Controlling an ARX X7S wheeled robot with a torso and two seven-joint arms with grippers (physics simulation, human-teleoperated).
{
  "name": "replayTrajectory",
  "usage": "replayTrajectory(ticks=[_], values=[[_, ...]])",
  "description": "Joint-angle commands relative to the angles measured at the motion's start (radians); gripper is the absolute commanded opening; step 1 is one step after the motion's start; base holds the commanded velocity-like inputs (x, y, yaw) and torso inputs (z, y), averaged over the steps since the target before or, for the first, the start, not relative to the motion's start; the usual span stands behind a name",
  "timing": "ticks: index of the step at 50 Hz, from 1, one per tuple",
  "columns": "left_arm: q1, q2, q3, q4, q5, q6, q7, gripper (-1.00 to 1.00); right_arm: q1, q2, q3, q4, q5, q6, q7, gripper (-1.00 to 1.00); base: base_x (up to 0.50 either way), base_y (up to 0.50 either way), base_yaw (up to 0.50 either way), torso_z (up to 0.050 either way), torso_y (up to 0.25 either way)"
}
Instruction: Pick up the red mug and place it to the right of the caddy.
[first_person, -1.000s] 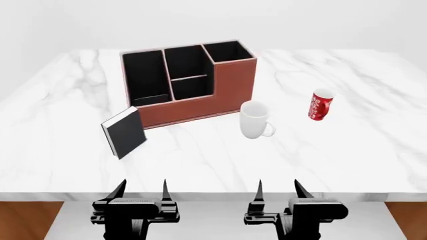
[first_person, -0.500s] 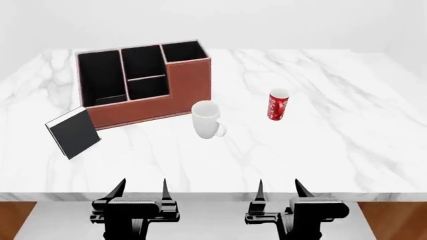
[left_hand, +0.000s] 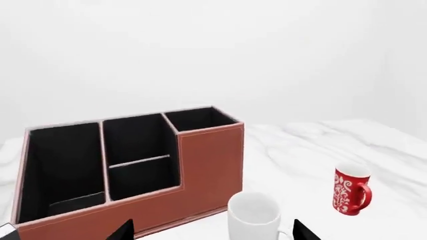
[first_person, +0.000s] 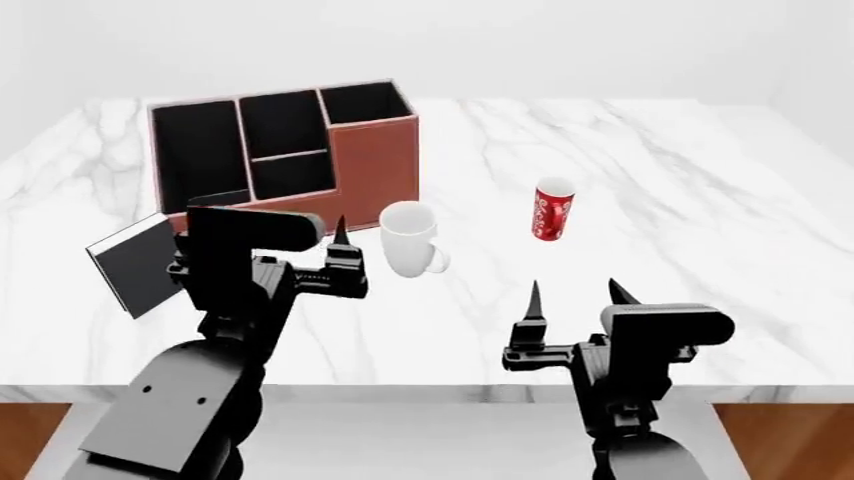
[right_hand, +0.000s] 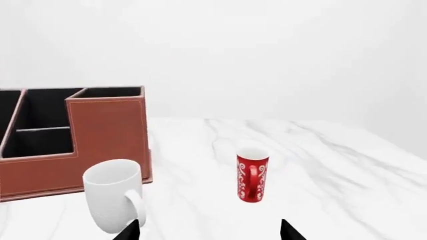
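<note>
The red mug (first_person: 553, 209) stands upright on the white marble table (first_person: 694, 260), well to the right of the caddy (first_person: 287, 160), its handle facing the robot. Between the two sits a larger white mug (first_person: 408, 238), just off the caddy's front right corner. A black book (first_person: 134, 265) leans at the caddy's left end.

Both arms are raised over the table's near edge. The left gripper (first_person: 334, 245) hangs in front of the caddy, one finger showing near the white mug — its fingers spread wide in the wrist view, holding nothing. The right gripper (first_person: 577, 296) hovers nearer the robot than the red mug, fingers also wide apart and empty.
</note>
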Motion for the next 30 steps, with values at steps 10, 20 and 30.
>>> replayTrajectory(ticks=[10, 20, 30], values=[[-0.158, -0.010, -0.018, 0.051, -0.059, -0.178, 0.006, 1.00, 0.052, 0.023, -0.007, -0.054, -0.009, 0.065, 0.047, 1.00, 0.25, 0.00, 0.00, 0.000, 0.000], [-0.156, -0.017, -0.011, 0.042, -0.062, -0.158, 0.003, 1.00, 0.050, 0.025, -0.004, -0.060, 0.008, 0.053, 0.049, 1.00, 0.50, 0.00, 0.00, 0.000, 0.000], [-0.160, -0.020, -0.012, 0.033, -0.069, -0.150, -0.002, 1.00, 0.051, 0.030, -0.005, -0.059, 0.020, 0.040, 0.049, 1.00, 0.50, 0.00, 0.00, 0.000, 0.002]])
